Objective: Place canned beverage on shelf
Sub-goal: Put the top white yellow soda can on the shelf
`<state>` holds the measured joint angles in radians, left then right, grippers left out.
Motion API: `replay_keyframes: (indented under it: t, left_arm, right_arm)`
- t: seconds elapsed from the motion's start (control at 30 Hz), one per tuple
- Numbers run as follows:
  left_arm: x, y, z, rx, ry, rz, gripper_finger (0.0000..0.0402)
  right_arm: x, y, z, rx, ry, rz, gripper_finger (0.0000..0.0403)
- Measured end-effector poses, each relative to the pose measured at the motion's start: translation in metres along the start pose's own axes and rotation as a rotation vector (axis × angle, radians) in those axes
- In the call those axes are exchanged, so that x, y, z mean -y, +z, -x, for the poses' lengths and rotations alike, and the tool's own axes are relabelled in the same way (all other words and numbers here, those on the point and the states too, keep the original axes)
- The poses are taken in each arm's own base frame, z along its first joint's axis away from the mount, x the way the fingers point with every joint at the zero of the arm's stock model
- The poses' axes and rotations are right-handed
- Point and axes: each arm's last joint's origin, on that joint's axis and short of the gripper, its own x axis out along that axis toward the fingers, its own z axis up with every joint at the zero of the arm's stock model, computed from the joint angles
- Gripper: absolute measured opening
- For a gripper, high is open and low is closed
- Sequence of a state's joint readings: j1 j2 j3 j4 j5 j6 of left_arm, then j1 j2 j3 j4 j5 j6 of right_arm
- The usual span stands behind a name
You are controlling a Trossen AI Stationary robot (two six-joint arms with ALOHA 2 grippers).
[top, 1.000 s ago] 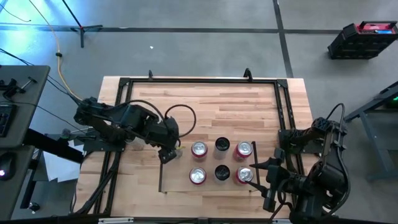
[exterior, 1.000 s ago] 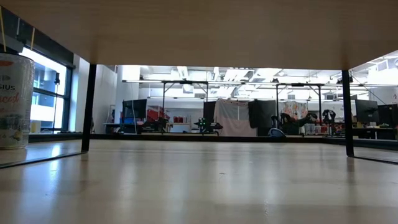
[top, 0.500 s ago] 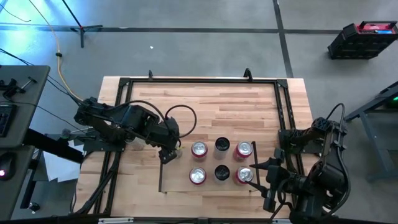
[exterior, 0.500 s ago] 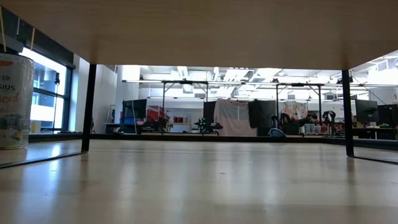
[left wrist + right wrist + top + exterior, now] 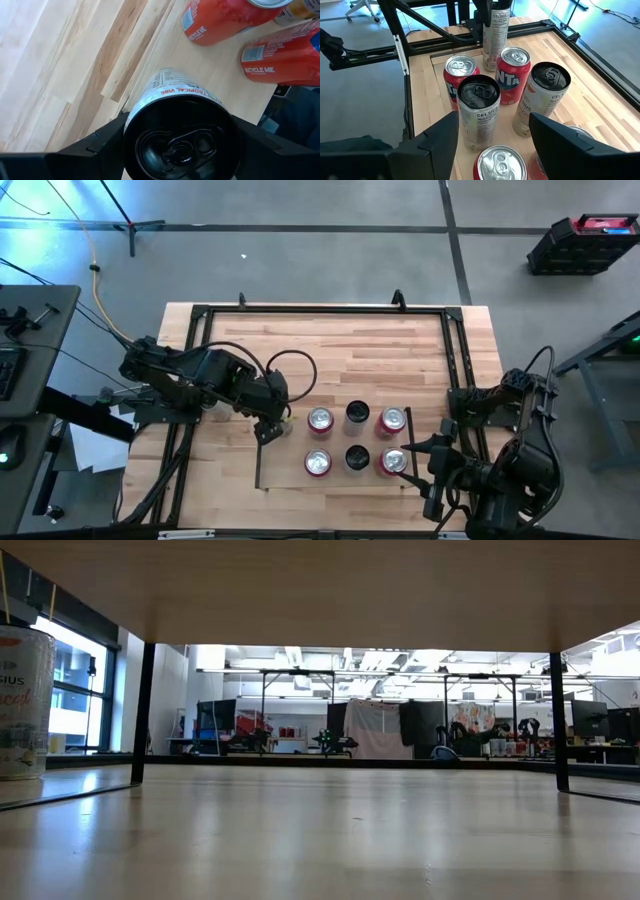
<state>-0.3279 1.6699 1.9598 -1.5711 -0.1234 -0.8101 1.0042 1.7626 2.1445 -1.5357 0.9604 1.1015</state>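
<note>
The shelf [image 5: 285, 472] is a pale panel raised over the tabletop, and several cans stand on it, red ones [image 5: 320, 418] and black-topped ones [image 5: 357, 413]. My left gripper [image 5: 268, 425] is at the shelf's left end, shut on a tall white can [image 5: 172, 87] that also shows far off in the right wrist view [image 5: 496, 30]. My right gripper [image 5: 418, 468] waits open at the shelf's right end. Nothing is between its fingers [image 5: 432, 145], and the cans stand beyond them. My left gripper pinches the white can's upper wall just under the black rim [image 5: 131, 107] between its two fingers [image 5: 97, 145], one on each side. They come steeply from above. The can is upright over the shelf's left end. Its base shows between the red cans, on the shelf.
The planked tabletop [image 5: 350, 350] is bare wood behind the shelf, inside a black tube frame [image 5: 320, 308]. In the low view the shelf's underside [image 5: 350, 590] spans the top, with thin dark legs [image 5: 142, 710]. A white can [image 5: 20, 700] stands on the tabletop left of them.
</note>
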Motion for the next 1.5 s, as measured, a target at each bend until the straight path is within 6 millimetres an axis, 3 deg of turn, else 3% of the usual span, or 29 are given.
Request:
replay_keyframes:
  t: [0.47, 0.8, 1.5]
  left_arm:
    - [0.0003, 0.0, 0.0003, -0.005, -0.011, 0.009, 0.0263]
    - [0.0004, -0.0001, 0.0011, -0.004, -0.019, 0.001, 0.031]
    - [0.0045, 0.0039, 0.0012, 0.039, -0.058, -0.046, 0.031]
  right_arm:
    - [-0.0053, -0.0036, -0.0039, -0.007, -0.007, 0.014, 0.0228]
    - [-0.0097, -0.0068, -0.0069, -0.026, -0.005, 0.024, 0.0228]
    - [-0.0097, -0.0068, -0.0068, -0.027, -0.004, 0.023, 0.0228]
